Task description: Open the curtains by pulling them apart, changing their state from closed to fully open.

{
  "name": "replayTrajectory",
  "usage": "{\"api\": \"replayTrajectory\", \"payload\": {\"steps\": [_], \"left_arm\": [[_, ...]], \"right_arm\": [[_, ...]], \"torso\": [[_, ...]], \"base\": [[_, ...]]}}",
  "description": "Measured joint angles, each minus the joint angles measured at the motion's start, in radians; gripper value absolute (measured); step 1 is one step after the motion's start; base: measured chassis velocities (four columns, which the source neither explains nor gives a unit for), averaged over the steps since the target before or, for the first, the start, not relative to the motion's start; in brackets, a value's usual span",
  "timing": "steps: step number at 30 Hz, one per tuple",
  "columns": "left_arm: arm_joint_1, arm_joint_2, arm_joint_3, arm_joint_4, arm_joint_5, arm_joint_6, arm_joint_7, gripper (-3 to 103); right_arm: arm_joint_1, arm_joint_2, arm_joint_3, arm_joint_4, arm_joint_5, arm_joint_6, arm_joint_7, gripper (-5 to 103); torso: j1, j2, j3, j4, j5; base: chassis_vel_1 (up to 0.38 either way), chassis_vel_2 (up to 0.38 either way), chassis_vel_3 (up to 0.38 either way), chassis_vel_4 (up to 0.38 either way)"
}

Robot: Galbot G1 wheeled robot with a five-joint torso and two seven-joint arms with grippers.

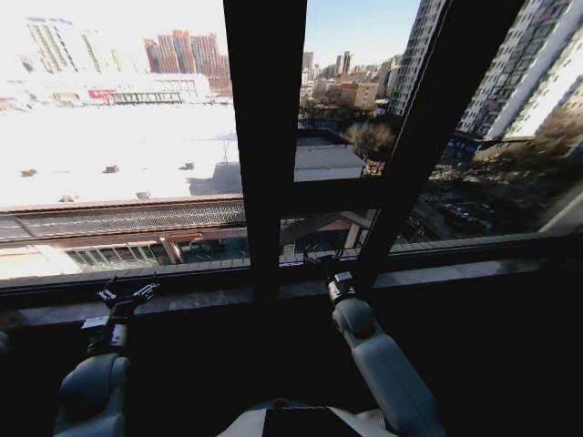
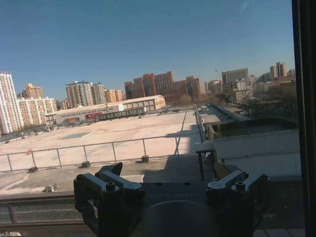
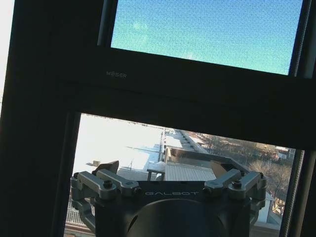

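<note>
The curtains are out of view; bare glass and the city beyond face me. My left gripper (image 1: pixel 127 293) is held low at the left, just in front of the window sill (image 1: pixel 455 273), its fingers (image 2: pixel 112 169) spread open with nothing between them. My right gripper (image 1: pixel 322 262) reaches up to the sill at the foot of the slanted frame bar (image 1: pixel 428 137) and is open and empty too. In the right wrist view its fingers (image 3: pixel 107 166) point at the glass below the dark frame crossbar (image 3: pixel 197 94).
A thick dark vertical frame post (image 1: pixel 264 137) stands between the two arms. The sill runs the full width below the glass, with a dark wall under it. Outside are a pale rooftop (image 2: pixel 108 133) and tall buildings.
</note>
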Motion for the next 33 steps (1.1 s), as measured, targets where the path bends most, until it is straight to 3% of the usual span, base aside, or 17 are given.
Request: {"api": "replayTrajectory", "payload": {"steps": [33], "left_arm": [[0.017,-0.019,-0.012,0.002,0.003,-0.034,0.002,100]], "right_arm": [[-0.027,-0.017,0.012,0.023,0.015,0.009,0.002,100]], "torso": [[0.0,0.0,0.0,0.0,0.0001]], "base": [[-0.336,-0.342,0.327,0.348]]}}
